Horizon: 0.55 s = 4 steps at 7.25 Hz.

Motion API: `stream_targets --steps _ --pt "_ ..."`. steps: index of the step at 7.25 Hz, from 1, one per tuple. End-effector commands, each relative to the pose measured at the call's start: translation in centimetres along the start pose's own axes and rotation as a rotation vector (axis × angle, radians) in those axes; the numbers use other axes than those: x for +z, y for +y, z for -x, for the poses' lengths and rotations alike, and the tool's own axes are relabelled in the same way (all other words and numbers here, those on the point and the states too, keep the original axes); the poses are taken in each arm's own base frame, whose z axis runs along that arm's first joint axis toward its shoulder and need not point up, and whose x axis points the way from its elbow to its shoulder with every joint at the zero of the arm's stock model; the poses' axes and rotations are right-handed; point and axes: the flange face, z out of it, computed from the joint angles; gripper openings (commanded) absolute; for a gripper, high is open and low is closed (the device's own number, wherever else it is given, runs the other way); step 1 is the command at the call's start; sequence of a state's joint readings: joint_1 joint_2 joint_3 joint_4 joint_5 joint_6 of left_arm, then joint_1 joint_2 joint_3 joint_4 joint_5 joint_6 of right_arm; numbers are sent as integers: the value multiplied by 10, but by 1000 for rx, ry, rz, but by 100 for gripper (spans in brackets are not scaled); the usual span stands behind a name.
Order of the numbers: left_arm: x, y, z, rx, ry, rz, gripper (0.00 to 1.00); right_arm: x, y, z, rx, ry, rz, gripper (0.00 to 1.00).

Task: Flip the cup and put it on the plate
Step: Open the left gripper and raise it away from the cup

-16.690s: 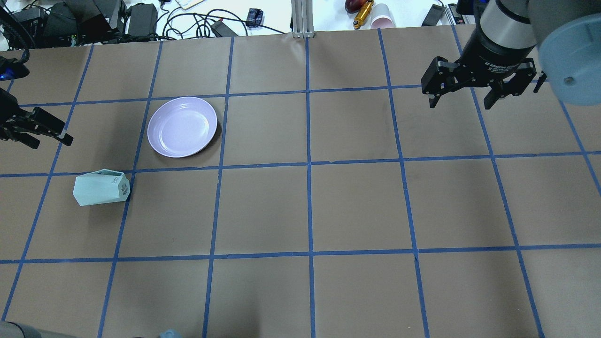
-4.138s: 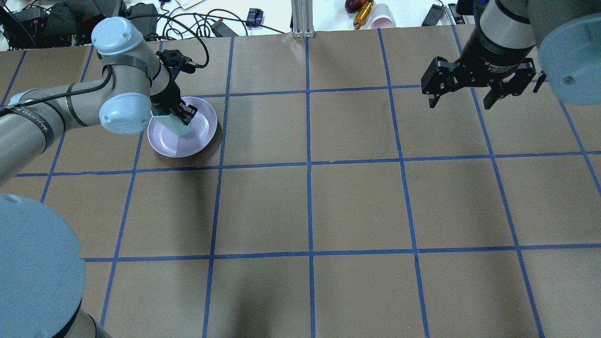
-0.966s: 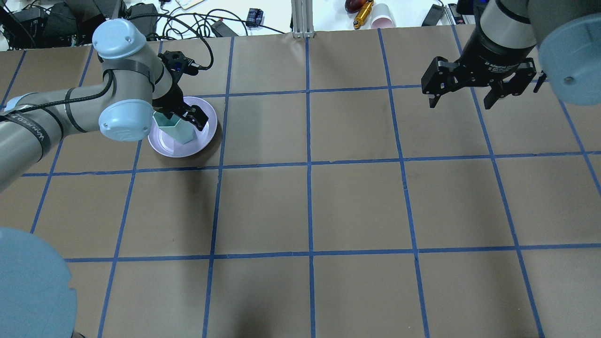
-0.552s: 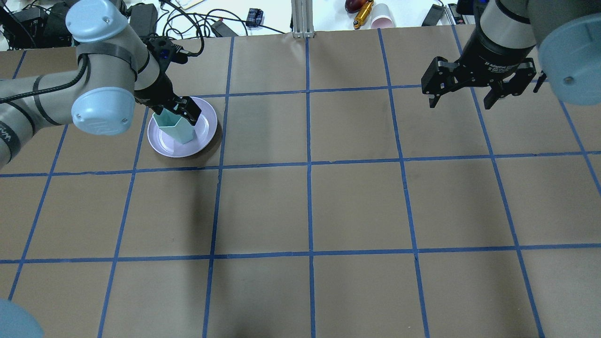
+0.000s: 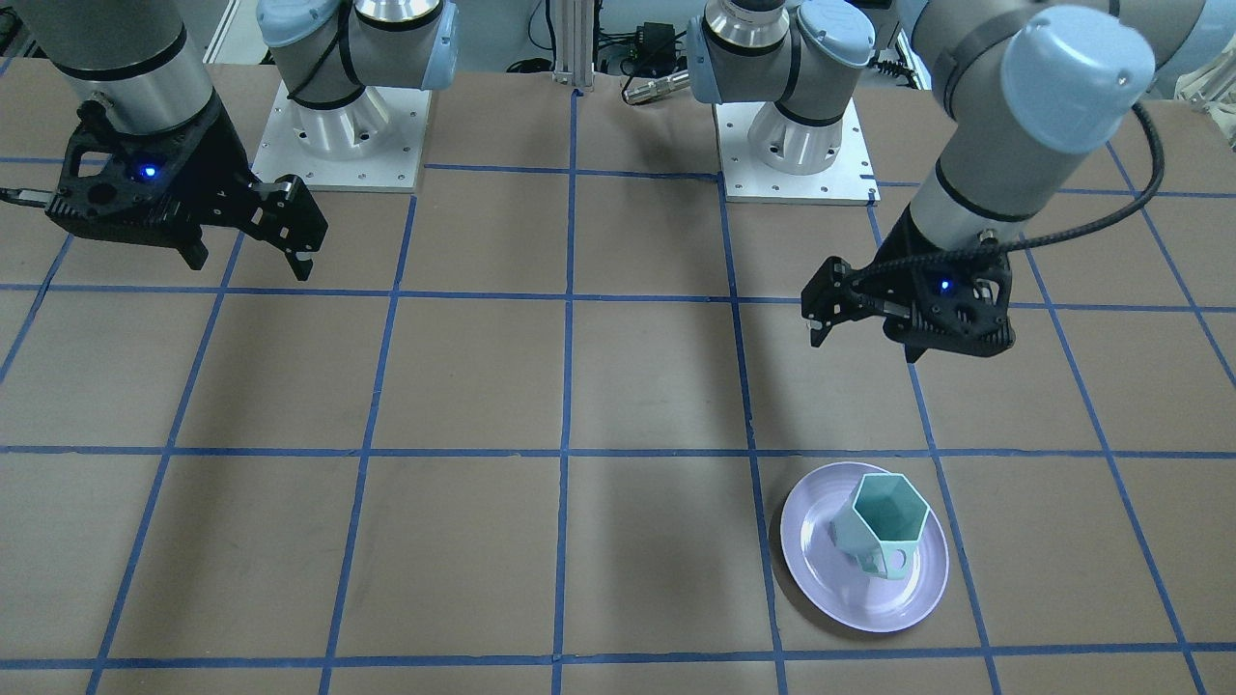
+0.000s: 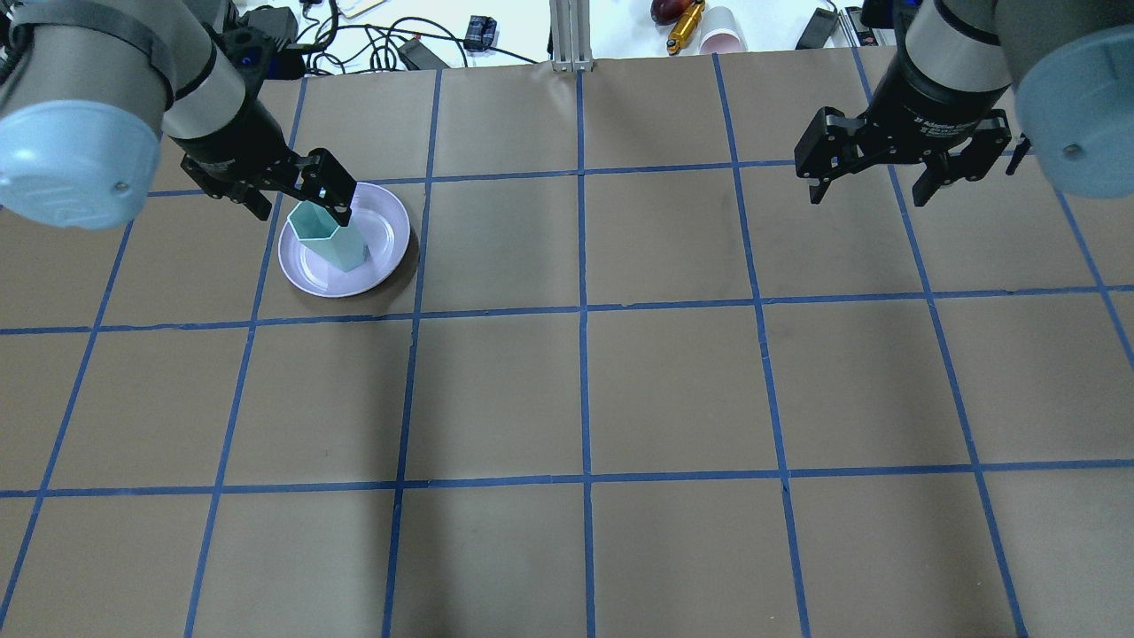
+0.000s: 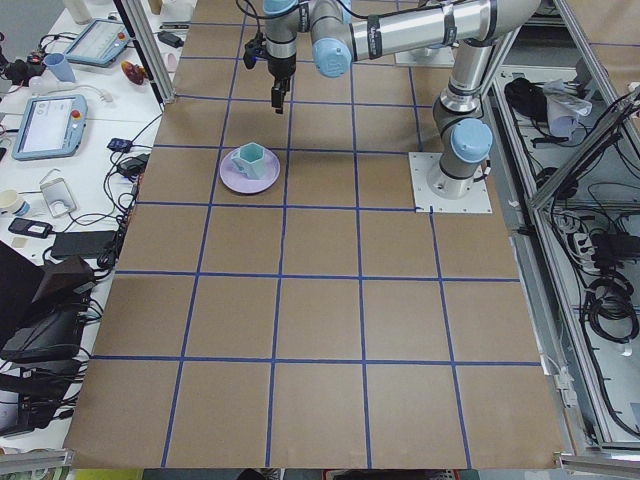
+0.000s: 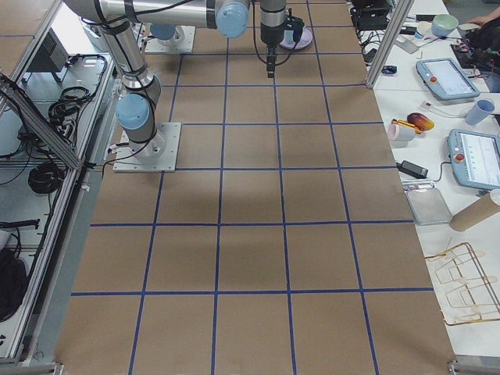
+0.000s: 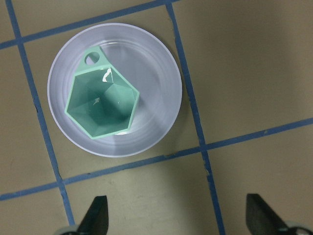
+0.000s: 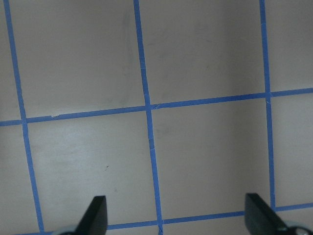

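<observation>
The overhead view looks forward and down from behind the robot, across the brown paper-covered desk [image 6: 673, 390] to its far edge. The front-facing view looks steeply down from that far edge toward the arm bases [image 5: 340, 135]. Two side views sit high at the desk's ends and look along its length. Both wrist views look straight down from close range. The round pale lavender plate [image 6: 386, 237], toward the far left corner, appears in every view except the right wrist's.
</observation>
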<state>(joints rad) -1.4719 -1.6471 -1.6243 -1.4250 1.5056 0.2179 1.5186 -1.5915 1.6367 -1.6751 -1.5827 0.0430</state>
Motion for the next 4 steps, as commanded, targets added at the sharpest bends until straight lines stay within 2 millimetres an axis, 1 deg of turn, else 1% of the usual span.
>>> stream_targets --steps 1,2,4 --pt "-54 19 -11 -107 28 67 100 0 0 0 0 0 -1 100" --pt "-59 22 -25 -84 6 96 100 0 0 0 0 0 -1 100" --pt "-61 21 -66 -77 -35 72 100 0 0 0 0 0 1 100"
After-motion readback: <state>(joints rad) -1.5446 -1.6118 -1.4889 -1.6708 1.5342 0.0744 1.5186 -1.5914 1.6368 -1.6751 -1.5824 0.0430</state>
